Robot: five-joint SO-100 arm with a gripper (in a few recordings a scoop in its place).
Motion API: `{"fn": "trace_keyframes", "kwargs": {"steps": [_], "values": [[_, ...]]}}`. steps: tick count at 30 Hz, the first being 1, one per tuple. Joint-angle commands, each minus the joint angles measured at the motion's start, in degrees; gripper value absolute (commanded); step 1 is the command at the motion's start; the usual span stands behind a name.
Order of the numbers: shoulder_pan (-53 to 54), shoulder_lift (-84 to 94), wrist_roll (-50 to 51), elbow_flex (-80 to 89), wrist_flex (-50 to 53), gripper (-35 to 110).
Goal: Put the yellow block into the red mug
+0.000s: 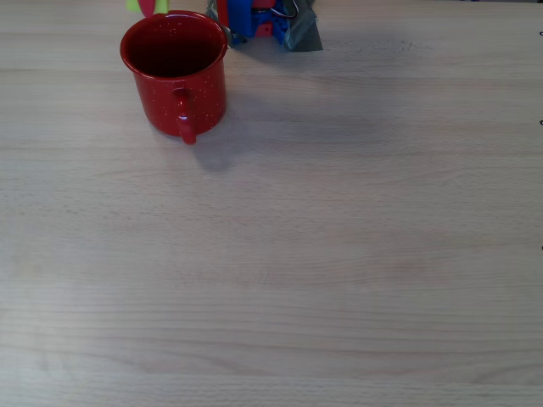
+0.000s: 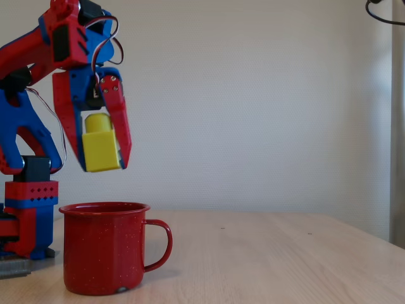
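We see the yellow block (image 2: 101, 151), a small bright cube with its round stud pointing up, slightly tilted and held in the air between the red fingers of the pincer (image 2: 103, 166), just above the red mug (image 2: 104, 249). The mug is glossy red with fine white speckles; it stands upright on the desk (image 1: 339, 254) at the far left of the overhead view, open and dark inside, its loop handle turned towards the near edge.

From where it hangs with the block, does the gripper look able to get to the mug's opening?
Probably yes. The gripper holds the block in the air above the mug, whose mouth is open and uncovered, with nothing between them.
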Motion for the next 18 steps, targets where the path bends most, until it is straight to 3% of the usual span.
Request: {"fn": "trace_keyframes", "kwargs": {"steps": [1,18], "values": [[1.4,2.9,-5.4,0.4,1.2,0],[-4.4,2.8,-4.3,5.4,1.2,0]]}}
